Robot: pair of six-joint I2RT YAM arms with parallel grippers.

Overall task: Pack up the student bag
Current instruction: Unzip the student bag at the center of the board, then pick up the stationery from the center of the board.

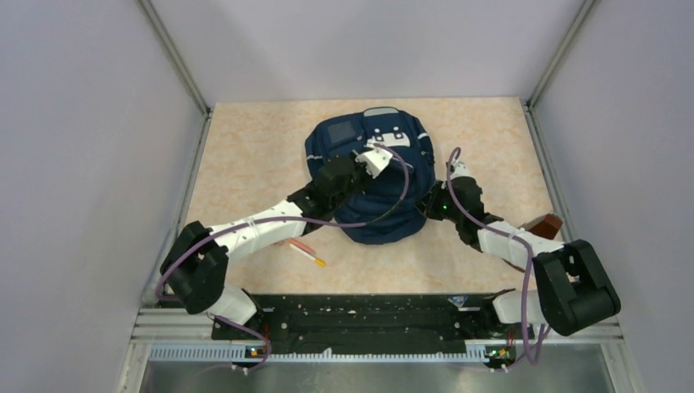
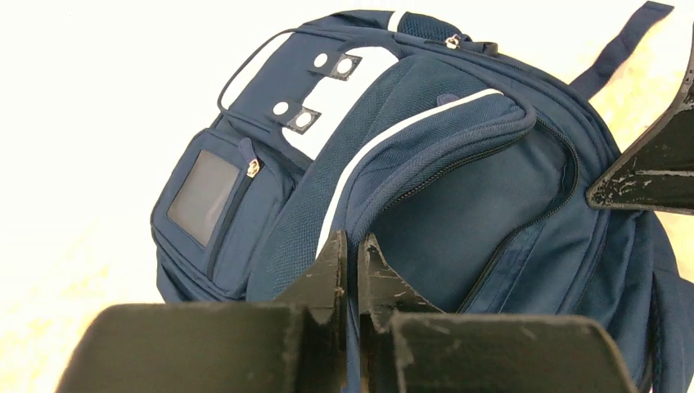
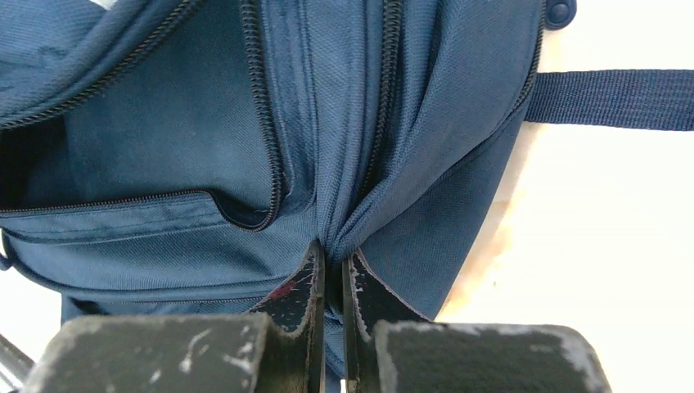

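Backpack (image 1: pixel 331 151) lies flat mid-table (image 1: pixel 245 147), toward the far edge, one pocket unzipped. My right gripper (image 3: pixel 334 260) is clamped tight on a fold of its side fabric. My left gripper (image 2: pixel 353 250) is closed at the front flap; can't tell if it's caught cloth.

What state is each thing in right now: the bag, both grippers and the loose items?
student bag: lying on the table, one zip compartment gaping open.
left gripper: jaws shut on fabric at the opening's rim.
right gripper: jaws shut on a gathered fold of the bag's side.
pen: lying loose on the table, outside the bag.
brown object: near the table's right edge, outside the bag.
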